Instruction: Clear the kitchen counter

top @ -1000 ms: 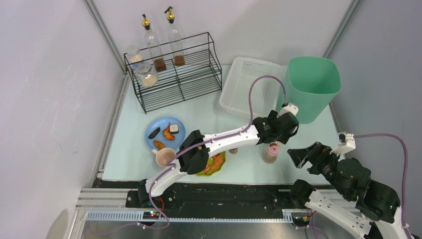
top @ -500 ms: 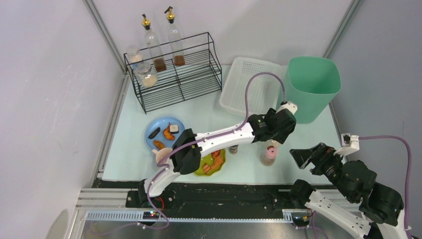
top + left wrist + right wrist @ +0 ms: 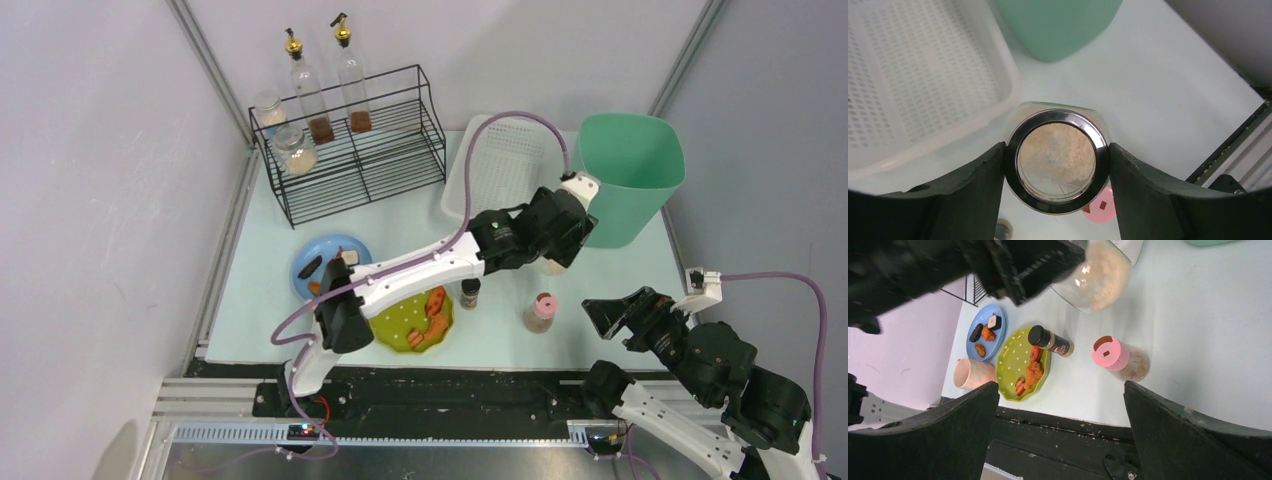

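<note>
My left gripper is shut on a glass jar of beige grains, its fingers pressing both sides of the metal lid. The jar hangs above the kitchen counter, near the corner of the white basket. On the counter stand a pink-lidded jar and a black-capped shaker. A green plate of food, a blue plate and a pink cup also rest there. My right gripper stands open over the front right edge, holding nothing.
The white basket and a green bin stand at the back right. A black wire rack with bottles and jars fills the back left. The black rail runs along the front edge.
The left arm has carried the grain jar away from the pink-lidded jar, back toward the basket and bin. The right arm rose slightly at first, then held still.
</note>
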Controlling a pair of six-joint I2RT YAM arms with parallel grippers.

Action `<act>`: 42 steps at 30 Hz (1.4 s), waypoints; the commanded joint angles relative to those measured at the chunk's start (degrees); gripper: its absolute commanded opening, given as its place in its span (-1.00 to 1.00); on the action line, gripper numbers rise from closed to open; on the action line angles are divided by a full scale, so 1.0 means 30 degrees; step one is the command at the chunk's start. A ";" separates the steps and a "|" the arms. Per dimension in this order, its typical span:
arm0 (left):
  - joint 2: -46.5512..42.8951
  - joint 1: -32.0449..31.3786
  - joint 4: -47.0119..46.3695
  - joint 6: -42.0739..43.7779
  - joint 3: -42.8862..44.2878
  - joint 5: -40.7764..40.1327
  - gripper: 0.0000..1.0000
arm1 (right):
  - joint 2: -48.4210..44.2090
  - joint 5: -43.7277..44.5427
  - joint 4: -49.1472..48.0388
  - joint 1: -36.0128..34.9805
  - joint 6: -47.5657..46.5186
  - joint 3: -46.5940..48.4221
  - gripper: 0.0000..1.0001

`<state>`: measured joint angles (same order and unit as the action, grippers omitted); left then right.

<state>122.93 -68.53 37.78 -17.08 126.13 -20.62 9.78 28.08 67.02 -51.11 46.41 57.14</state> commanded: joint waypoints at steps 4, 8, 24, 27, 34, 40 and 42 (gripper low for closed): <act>-0.4204 0.1897 -0.1138 0.1125 -0.0167 -0.0232 -1.00 | 0.0746 -0.0016 -0.0497 0.0136 -0.0474 0.0522 1.00; -0.5290 0.3484 -0.1035 0.1208 -0.0704 0.0215 -1.00 | 0.1141 -0.0157 -0.0793 0.0152 -0.0580 0.0443 1.00; -0.7766 0.9958 0.0101 0.2501 -0.1162 -0.1682 -1.00 | 0.2335 -0.2676 -0.4305 0.0143 -0.1312 -0.2309 1.00; -0.7719 1.1129 0.0280 0.2398 -0.1035 -0.1309 -1.00 | 0.2560 -0.2961 -0.4811 0.0134 -0.1465 -0.2730 1.00; -0.6953 1.3935 0.0784 0.2052 -0.0586 -0.0339 -1.00 | 0.2859 -0.4363 -0.6217 0.0096 -0.1565 -0.4058 1.00; -0.6043 1.5779 0.0950 0.1792 -0.0316 0.0283 -1.00 | 0.3106 -0.5428 -0.7787 0.0003 -0.1764 -0.4763 1.00; -0.5619 1.6413 0.0991 0.1610 -0.0048 0.0524 -1.00 | 0.3234 -0.5476 -0.8001 -0.0026 -0.1936 -0.4826 1.00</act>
<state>104.66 -21.63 44.01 -11.55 122.04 -21.08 18.52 13.65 48.23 -50.87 42.26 42.87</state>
